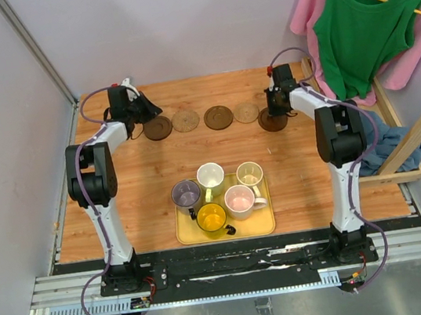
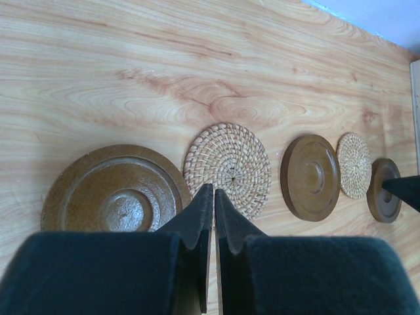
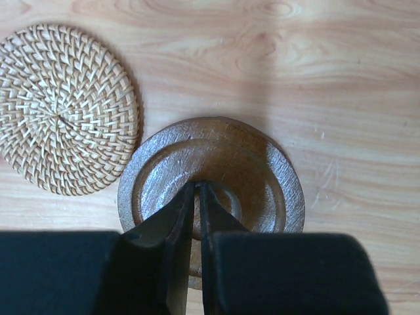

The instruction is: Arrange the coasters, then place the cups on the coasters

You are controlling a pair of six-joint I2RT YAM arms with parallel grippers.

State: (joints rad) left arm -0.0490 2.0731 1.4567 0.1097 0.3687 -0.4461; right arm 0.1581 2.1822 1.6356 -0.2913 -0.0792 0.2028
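Five coasters lie in a row at the back of the table: dark brown (image 1: 157,128), tan woven (image 1: 185,120), dark brown (image 1: 218,117), tan woven (image 1: 247,112), dark brown (image 1: 273,122). My left gripper (image 2: 213,193) is shut and empty, hovering between the leftmost dark coaster (image 2: 115,197) and the woven one (image 2: 230,157). My right gripper (image 3: 197,187) is shut, its tips over the centre of the rightmost dark coaster (image 3: 262,177), which lies flat. The cups stand on the yellow tray (image 1: 264,227): grey-purple (image 1: 186,195), white (image 1: 210,176), cream (image 1: 249,174), pink (image 1: 240,199), yellow (image 1: 211,218).
A woven coaster (image 3: 62,108) lies just left of the right gripper. Grey walls close the left and back of the table. Green and pink clothes (image 1: 364,16) hang at the right, above a wooden frame (image 1: 397,130).
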